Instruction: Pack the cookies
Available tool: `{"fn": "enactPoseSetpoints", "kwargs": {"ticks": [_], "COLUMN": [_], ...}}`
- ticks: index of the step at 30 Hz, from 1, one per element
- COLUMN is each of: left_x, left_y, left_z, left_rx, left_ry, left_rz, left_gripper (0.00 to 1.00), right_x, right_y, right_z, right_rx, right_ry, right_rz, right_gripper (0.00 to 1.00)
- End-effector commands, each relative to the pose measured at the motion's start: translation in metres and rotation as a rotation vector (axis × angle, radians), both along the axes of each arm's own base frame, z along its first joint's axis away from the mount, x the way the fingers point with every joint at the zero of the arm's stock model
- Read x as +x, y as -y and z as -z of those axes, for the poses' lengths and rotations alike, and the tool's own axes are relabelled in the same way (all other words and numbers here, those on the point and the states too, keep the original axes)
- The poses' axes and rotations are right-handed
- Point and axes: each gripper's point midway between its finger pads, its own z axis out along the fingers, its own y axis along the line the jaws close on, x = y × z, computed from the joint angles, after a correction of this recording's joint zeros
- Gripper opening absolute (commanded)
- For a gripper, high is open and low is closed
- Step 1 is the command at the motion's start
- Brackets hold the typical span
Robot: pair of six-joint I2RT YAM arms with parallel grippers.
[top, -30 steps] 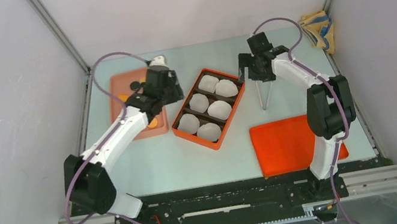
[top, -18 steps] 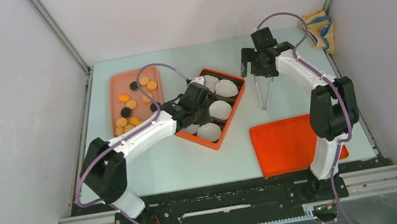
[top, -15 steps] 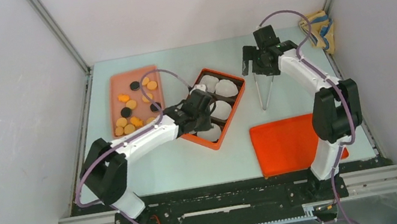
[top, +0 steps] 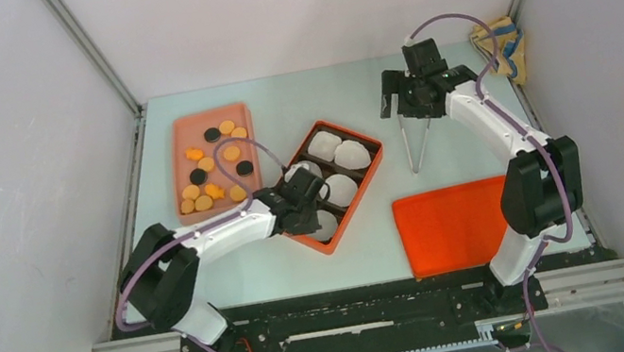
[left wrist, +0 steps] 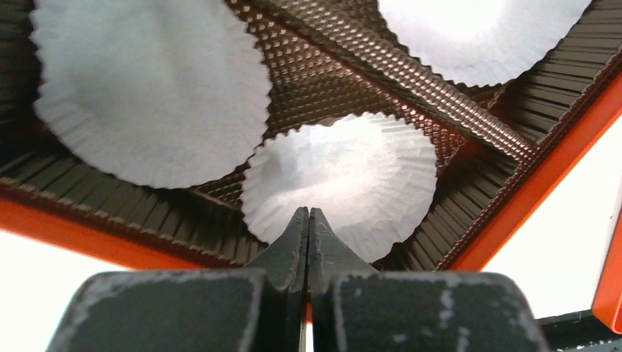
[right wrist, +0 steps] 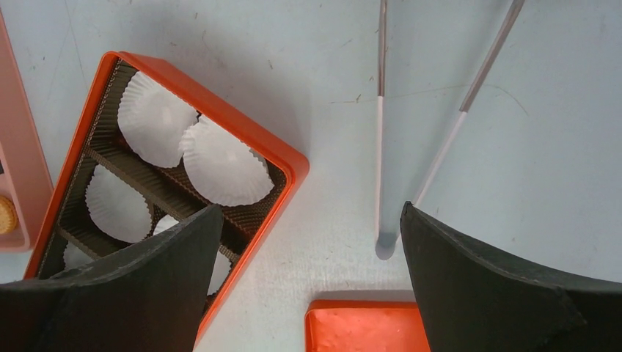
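Operator: Jaws on the left arm [top: 222,231] are pressed together with nothing visible between them. They sit right over a paper cup [left wrist: 352,183] in the near corner of the orange box [top: 357,193]. The arm lies low, stretched from the near edge toward the middle of the surface [top: 248,273].

Observer: Any cookie in that cup?

Operator: None that I can see, though the jaws hide its near rim, so I can't be sure. The cookies [top: 207,165] lie on the pink tray [top: 185,128] by the far left corner, apart from the box.

Observer: How should the step go, then?

Operator: My judgement is that a cookie has to be fetched. Lift clear of the cup's frill and spread the jaws before coming down on the tray. Pinch one disc by its edges, then release it over a cup's centre, not its rim.

Observer: And the right arm [top: 480,114]?

Operator: Its jaws are spread wide and empty, hovering above the tongs [right wrist: 380,147] toward the far right, with the wrist pointed down.
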Motion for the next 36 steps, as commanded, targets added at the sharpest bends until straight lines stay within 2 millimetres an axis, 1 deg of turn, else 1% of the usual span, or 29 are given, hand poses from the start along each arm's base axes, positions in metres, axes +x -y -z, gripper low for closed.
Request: {"fn": "enactPoseSetpoints", "kwargs": {"ticks": [1, 4, 6, 8, 10, 11, 12, 13, 15, 17, 19, 22, 23, 24, 25, 27, 28, 31, 33, 36], "left_x": [-0.013, -0.026, -0.034, -0.036, -0.027, -0.016, -0.004, 0.014, 0.047, 0.086, 0.128, 0.186, 0.205, 0.220, 0.236, 0.258, 0.266, 0.279, 0.281, 0.279], "left_y": [-0.036, -0.064, -0.078, -0.082, -0.077, -0.075, -0.071, -0.069, -0.070, -0.077, -0.091, -0.116, -0.125, -0.132, -0.138, -0.146, -0.148, -0.148, -0.145, -0.146], "left_z": [-0.010, -0.009, -0.007, -0.015, -0.034, -0.049, -0.066, -0.089, -0.119, -0.138, -0.151, -0.158, -0.144, -0.153, -0.135, -0.121, -0.110, -0.086, -0.072, -0.056], "left_rx": [0.081, 0.149, 0.173, 0.162, 0.126, 0.108, 0.090, 0.064, 0.019, -0.014, -0.013, 0.031, 0.062, 0.056, 0.076, 0.088, 0.095, 0.106, 0.106, 0.122], "left_ry": [0.020, 0.013, 0.000, 0.015, 0.069, 0.116, 0.163, 0.212, 0.253, 0.277, 0.290, 0.282, 0.251, 0.262, 0.218, 0.174, 0.143, 0.085, 0.060, 0.032], "left_rz": [-0.075, -0.123, -0.148, -0.161, -0.169, -0.182, -0.195, -0.222, -0.271, -0.328, -0.394, -0.487, -0.516, -0.544, -0.564, -0.594, -0.602, -0.609, -0.606, -0.613], "left_gripper": [0.01, 0.01, 0.01, 0.01, 0.01, 0.02, 0.07, 0.11, 0.13, 0.13, 0.09, 0.04, 0.02, 0.01, 0.00, 0.00, 0.00, 0.00, 0.00, 0.00], "right_x": [-0.006, -0.009, -0.011, -0.013, -0.013, -0.013, -0.013, -0.013, -0.013, -0.014, -0.015, -0.016, -0.017, -0.016, -0.016, -0.014, -0.014, -0.012, -0.011, -0.009], "right_y": [-0.008, -0.010, -0.011, -0.014, -0.016, -0.017, -0.019, -0.020, -0.024, -0.028, -0.030, -0.030, -0.031, -0.031, -0.032, -0.035, -0.037, -0.041, -0.041, -0.042], "right_z": [-0.021, -0.017, -0.016, -0.015, -0.015, -0.015, -0.015, -0.015, -0.016, -0.018, -0.019, -0.020, -0.020, -0.021, -0.021, -0.022, -0.022, -0.020, -0.019, -0.015], "right_rx": [0.029, 0.031, 0.030, 0.040, 0.052, 0.058, 0.065, 0.071, 0.081, 0.086, 0.087, 0.084, 0.085, 0.088, 0.093, 0.105, 0.114, 0.127, 0.131, 0.133], "right_ry": [0.051, 0.042, 0.038, 0.034, 0.035, 0.036, 0.038, 0.040, 0.045, 0.048, 0.050, 0.055, 0.057, 0.060, 0.064, 0.067, 0.067, 0.063, 0.062, 0.054], "right_rz": [-0.018, -0.022, -0.025, -0.035, -0.042, -0.043, -0.045, -0.047, -0.057, -0.070, -0.079, -0.086, -0.090, -0.090, -0.090, -0.099, -0.101, -0.110, -0.111, -0.110], "right_gripper": [0.99, 0.99, 0.99, 0.99, 0.99, 0.99, 0.99, 0.99, 0.99, 0.99, 0.99, 0.99, 0.99, 1.00, 1.00, 1.00, 1.00, 0.99, 1.00, 1.00]}}
